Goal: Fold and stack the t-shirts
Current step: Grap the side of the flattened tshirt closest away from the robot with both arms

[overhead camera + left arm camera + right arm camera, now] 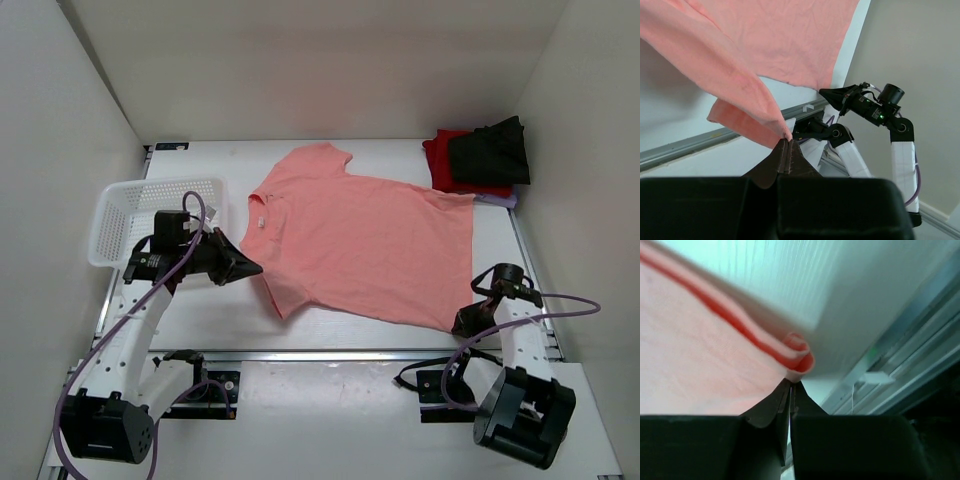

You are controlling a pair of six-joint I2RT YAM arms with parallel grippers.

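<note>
The salmon-pink t-shirt (360, 235) lies spread flat on the table, neck to the left. My left gripper (255, 268) is shut on the shirt's near-left sleeve edge; in the left wrist view the jaws (786, 141) pinch a point of pink cloth (740, 95) lifted off the table. My right gripper (462, 322) is shut on the shirt's near-right hem corner; the right wrist view shows the closed tips (792, 384) holding the rolled hem (797, 357). A folded black shirt (490, 155) lies on a red one (437, 160) over a lavender one (500, 200) at the back right.
A white lattice basket (150, 215) stands at the left, just behind my left arm. A metal rail (330, 355) runs along the table's near edge. Walls close in on the left, back and right. My right arm (875, 110) shows in the left wrist view.
</note>
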